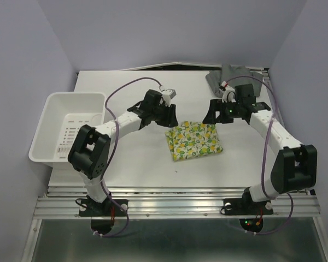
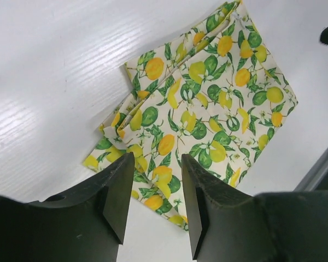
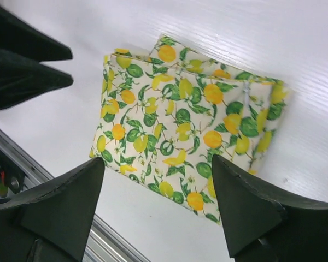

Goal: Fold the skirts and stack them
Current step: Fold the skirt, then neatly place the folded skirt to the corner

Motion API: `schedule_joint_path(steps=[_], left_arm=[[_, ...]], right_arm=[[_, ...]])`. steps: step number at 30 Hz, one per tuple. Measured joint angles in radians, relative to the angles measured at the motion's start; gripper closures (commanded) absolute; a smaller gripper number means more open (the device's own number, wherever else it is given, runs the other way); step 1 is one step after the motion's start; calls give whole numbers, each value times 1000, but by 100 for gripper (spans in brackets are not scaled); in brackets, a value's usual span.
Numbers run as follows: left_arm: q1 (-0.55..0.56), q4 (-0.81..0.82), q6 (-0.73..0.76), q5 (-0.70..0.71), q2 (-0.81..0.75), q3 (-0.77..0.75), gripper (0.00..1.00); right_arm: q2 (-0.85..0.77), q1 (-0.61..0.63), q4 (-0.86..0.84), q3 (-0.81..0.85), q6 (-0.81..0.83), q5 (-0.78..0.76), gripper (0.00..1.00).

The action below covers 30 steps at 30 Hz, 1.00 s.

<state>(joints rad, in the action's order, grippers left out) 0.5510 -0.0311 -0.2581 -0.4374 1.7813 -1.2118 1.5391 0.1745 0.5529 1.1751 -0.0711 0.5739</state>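
The lemon-print skirt (image 1: pixel 194 140) lies folded into a rough rectangle on the white table, between the two arms. It also shows in the left wrist view (image 2: pixel 208 103) and the right wrist view (image 3: pixel 180 125). The grey skirt (image 1: pixel 229 75) lies folded at the far right edge of the table. My left gripper (image 1: pixel 172 117) hovers just left of the lemon skirt, jaws open and empty (image 2: pixel 156 185). My right gripper (image 1: pixel 212 115) hovers just above the skirt's far right corner, jaws wide open and empty (image 3: pixel 158 185).
A white plastic basket (image 1: pixel 65 128) stands at the table's left edge. A metal rail (image 1: pixel 175 199) runs along the near edge. Purple walls close in the back and sides.
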Motion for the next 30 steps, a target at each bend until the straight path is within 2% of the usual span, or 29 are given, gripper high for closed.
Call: schedule_joint_path(steps=[2,5,7,9,15,19,20,22,25,26,27,30], left_arm=[[42,-6,49,79,-39,0,45],[150,5,118,153,-96,1,27],[217,26,175,188,-129,4,26],[260,43,241,214,-154,5,20],[249,65,418,286,-154,3,20],[234,64,542,281,-98,-55,18],[221,55,578,232,-74,-89,13],[194,34,612,159,-32,-145,12],[130,-18,644,25,42,-262,12],[113,-21,645,0,60,-288,12],[98,-13,643,-24,67,-292,10],[90,37,635,-38,48,-229,8]], right_arm=[[-55,-32,-5,-21,-29,-21,15],[-78,-96,-2,-76,-69,-67,18],[-47,-129,1,-98,-82,-84,18],[16,-162,2,-123,-94,-93,18],[189,-196,0,-146,-116,-44,22],[216,-200,-28,-151,-124,38,39],[232,-200,-45,-152,-127,68,44],[254,-200,-61,-152,-123,101,50],[277,-200,-81,-152,-118,138,74],[283,-200,-88,-152,-116,140,87],[289,-200,-94,-152,-119,146,97],[293,-200,-98,-152,-144,167,99]])
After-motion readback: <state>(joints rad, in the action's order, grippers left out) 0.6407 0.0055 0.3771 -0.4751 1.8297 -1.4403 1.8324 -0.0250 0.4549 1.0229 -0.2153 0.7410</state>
